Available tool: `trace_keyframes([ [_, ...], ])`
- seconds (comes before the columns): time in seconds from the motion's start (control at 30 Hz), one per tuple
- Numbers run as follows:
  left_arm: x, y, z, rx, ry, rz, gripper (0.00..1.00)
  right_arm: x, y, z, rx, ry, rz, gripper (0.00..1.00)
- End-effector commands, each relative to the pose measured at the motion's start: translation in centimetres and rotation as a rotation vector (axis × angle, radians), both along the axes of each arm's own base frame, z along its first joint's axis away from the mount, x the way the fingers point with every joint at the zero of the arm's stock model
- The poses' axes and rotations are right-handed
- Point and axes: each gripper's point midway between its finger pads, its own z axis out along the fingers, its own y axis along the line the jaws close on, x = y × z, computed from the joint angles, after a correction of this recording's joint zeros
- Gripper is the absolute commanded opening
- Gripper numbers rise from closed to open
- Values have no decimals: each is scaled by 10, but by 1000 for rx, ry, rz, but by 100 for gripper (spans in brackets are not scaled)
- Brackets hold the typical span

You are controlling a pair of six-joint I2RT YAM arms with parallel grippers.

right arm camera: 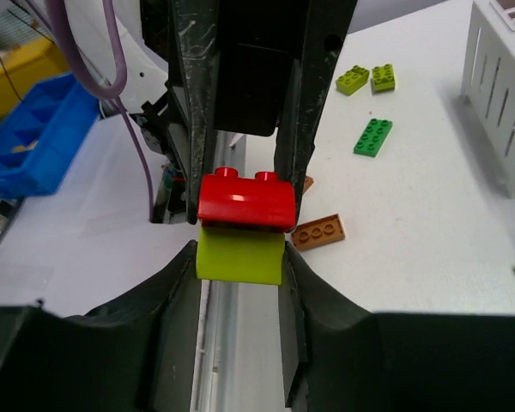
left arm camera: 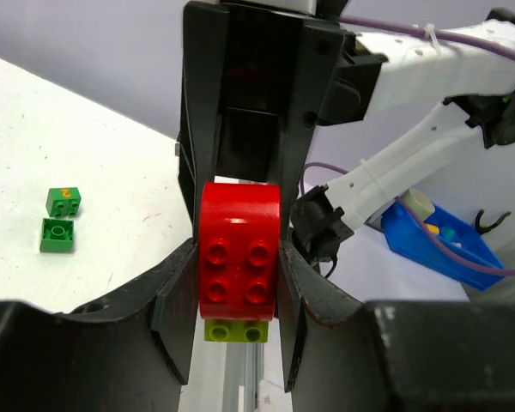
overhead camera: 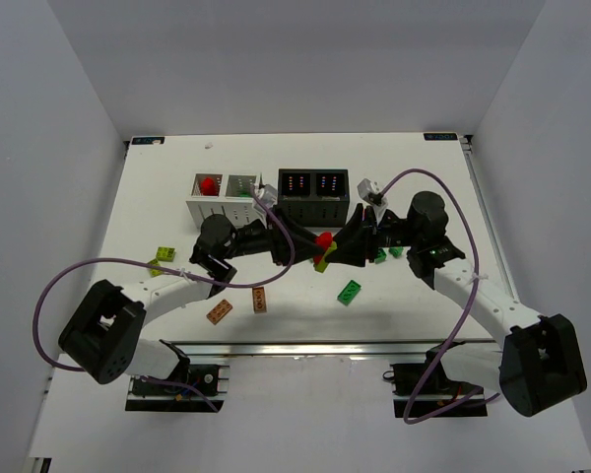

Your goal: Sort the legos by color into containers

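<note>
Judging from the top view, the sort is only just begun. The white container (overhead camera: 225,209) shows a red piece in its left compartment and something green in its right one. Whether the black container (overhead camera: 313,200) holds anything I cannot tell. Loose on the worktop (overhead camera: 424,197) lie a yellow-green pair (overhead camera: 161,261) at the left, two brown-orange bricks (overhead camera: 219,312) near the left arm, a green brick (overhead camera: 349,292) in the middle, and two small green bricks (overhead camera: 381,256) under the right arm. All of these are left to sort.

The arms meet mid-worktop, just in front of the black container, on two joined pieces. The left gripper (left arm camera: 237,275) is clamped on the red brick (left arm camera: 239,232), with a finger pressed to each side. The yellow-green brick (right arm camera: 240,253) is attached directly to the red one. It sits between the fingers of the right gripper (right arm camera: 239,266), which appear to pinch its two sides. The step in hand looks like pulling the two colours apart so each can go to its own compartment.
</note>
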Motion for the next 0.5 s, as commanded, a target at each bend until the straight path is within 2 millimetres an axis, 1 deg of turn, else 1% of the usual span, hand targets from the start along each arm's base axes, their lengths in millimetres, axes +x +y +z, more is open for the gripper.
trace_keyframes([
  [0.0,-2,-1,8,-10,-35,-2,0,6,3,3,3,-19,-14,29],
  [0.07,-2,-1,9,-12,-39,-1,0,6,3,3,2,-18,-14,20],
  [0.1,-3,0,9,-7,-39,0,0,6,3,3,2,-18,-14,13],
  [0.17,-1,1,12,2,-79,21,0,6,3,3,-1,-14,-14,7],
  [0.2,0,3,9,19,-73,30,0,6,3,3,-2,-14,-14,2],
  [0.27,6,8,14,16,-94,63,0,6,2,1,-9,-13,-14,0],
  [0.33,9,18,28,-22,-116,91,0,7,2,2,-12,-16,-18,0],
  [0.37,19,30,32,-42,-88,126,0,7,2,0,-15,-13,-18,0],
  [0.4,19,38,46,-87,-127,135,0,8,2,0,-16,-14,-21,0],
  [0.43,24,47,50,-106,-124,156,0,8,2,-1,-18,-12,-25,0],
  [0.47,36,62,53,-123,-98,196,0,9,2,-2,-19,-14,-30,0],
])
